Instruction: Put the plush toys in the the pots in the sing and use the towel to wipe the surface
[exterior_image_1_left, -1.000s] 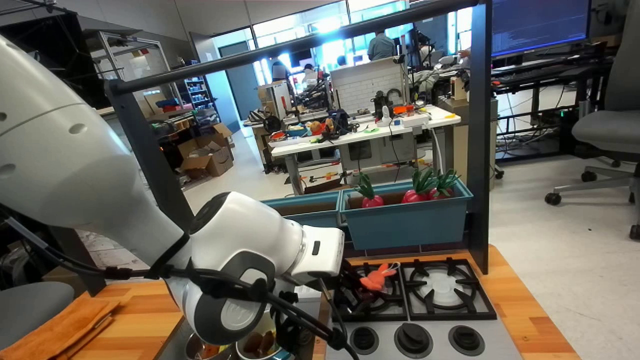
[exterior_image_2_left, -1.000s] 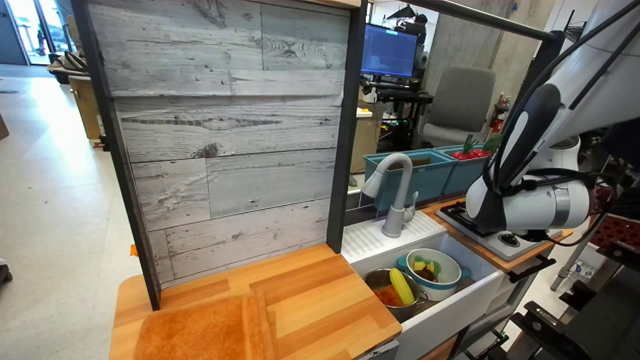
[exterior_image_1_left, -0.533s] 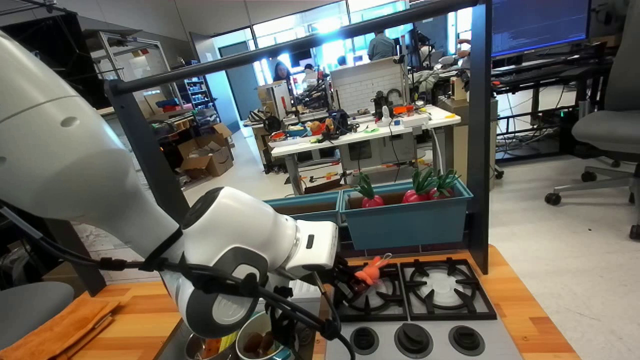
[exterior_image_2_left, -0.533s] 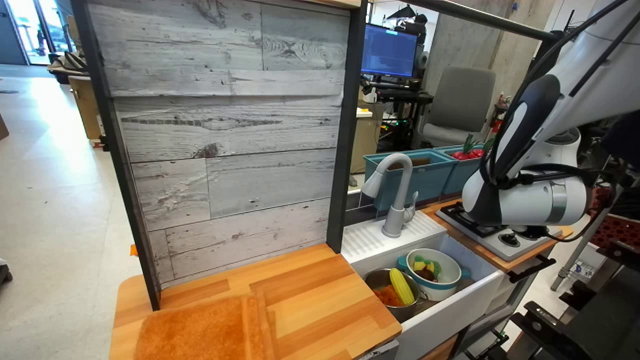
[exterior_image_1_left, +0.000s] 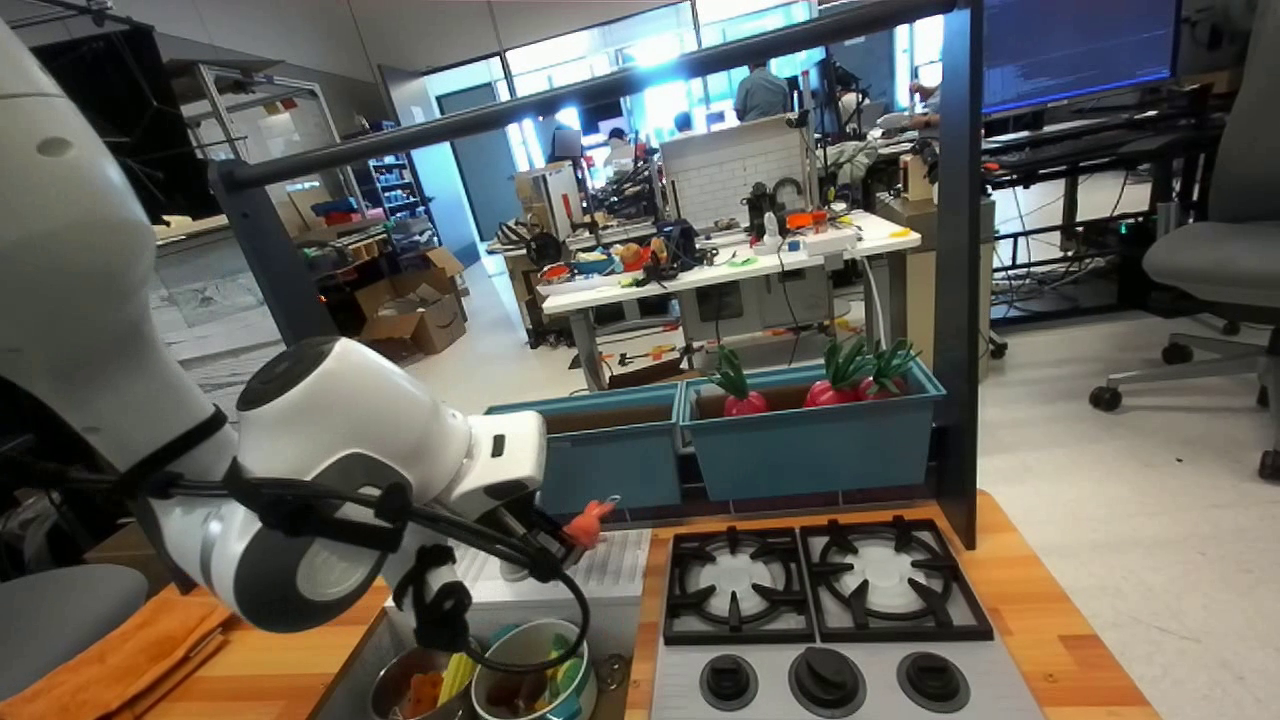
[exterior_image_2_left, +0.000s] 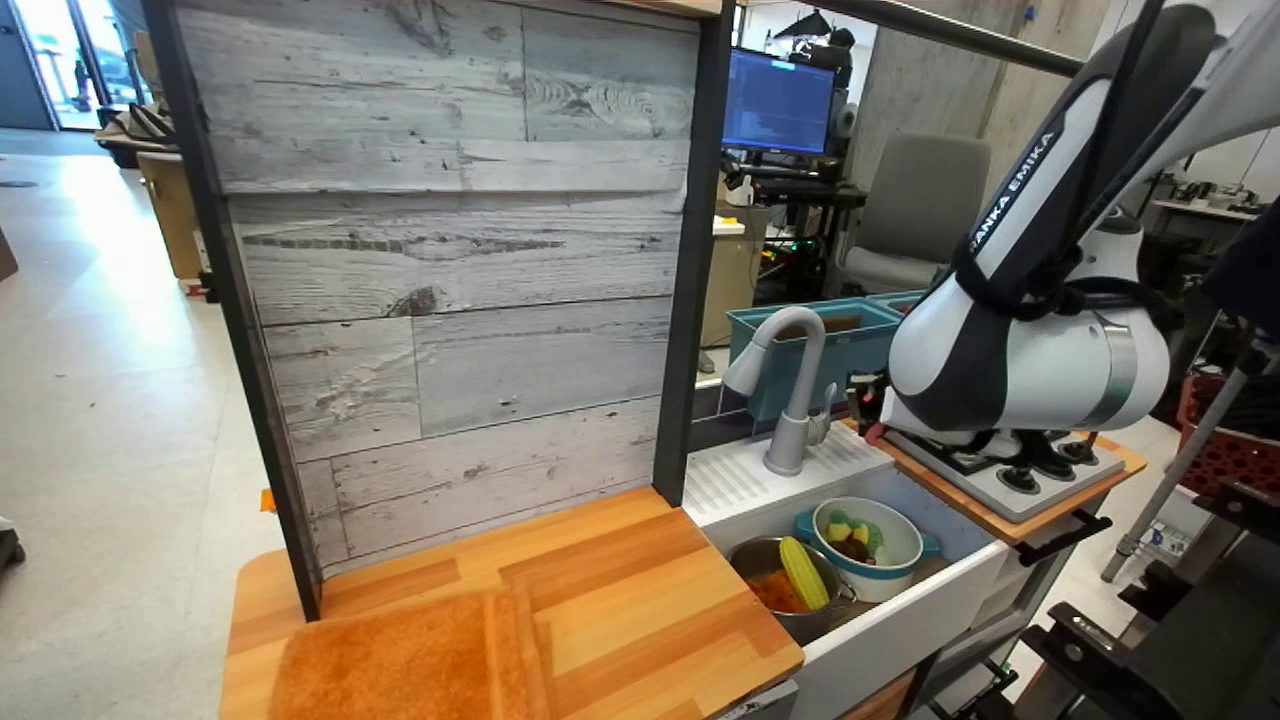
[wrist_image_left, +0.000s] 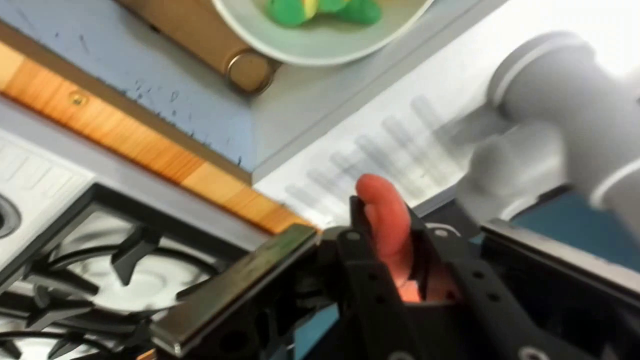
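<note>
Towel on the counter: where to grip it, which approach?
I'd come from above and pinch the edge facing the sink: the towel lies flat on the countertop, and that edge looks layered, likely easier to catch than the middle. First the gripper must release the red-orange toy.

One plush toy (wrist_image_left: 388, 220) is red-orange, the towel (exterior_image_2_left: 395, 665) orange
</note>
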